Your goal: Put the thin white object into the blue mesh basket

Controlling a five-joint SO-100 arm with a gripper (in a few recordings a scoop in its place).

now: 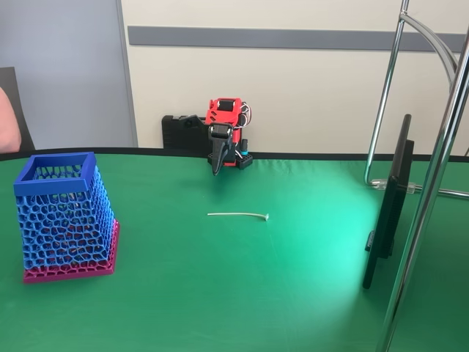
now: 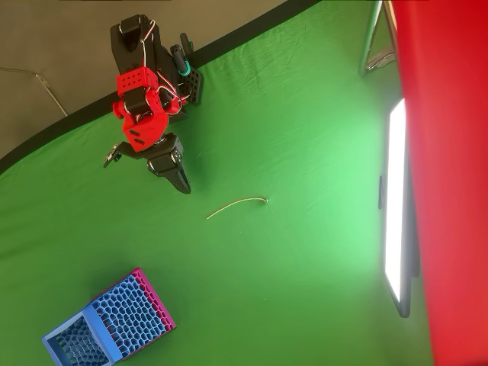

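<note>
We see the gripper (image 1: 215, 170) with its jaws brought together, holding and touching nothing, poised above the green table (image 1: 293, 293). The thin white object (image 1: 239, 215), a slightly curved pale strand, lies flat mid-table, well apart from the blue mesh basket (image 1: 64, 220).

Thin white object (image 1: 238, 215): very thin off-white strand, lying flat on green surface (image 1: 220, 293), slightly curved, tiny hooked tip at right end in fixed view; nothing touching it; in overhead view (image 2: 236, 205) gentle arc near middle of surface

Blue mesh basket (image 1: 64, 216): tall, square, irregular web-like blue lattice, solid darker-blue square rim, magenta-pink base; standing upright, opening up, at left of fixed view; in overhead view (image 2: 114, 324) at lower left, well apart from strand
</note>
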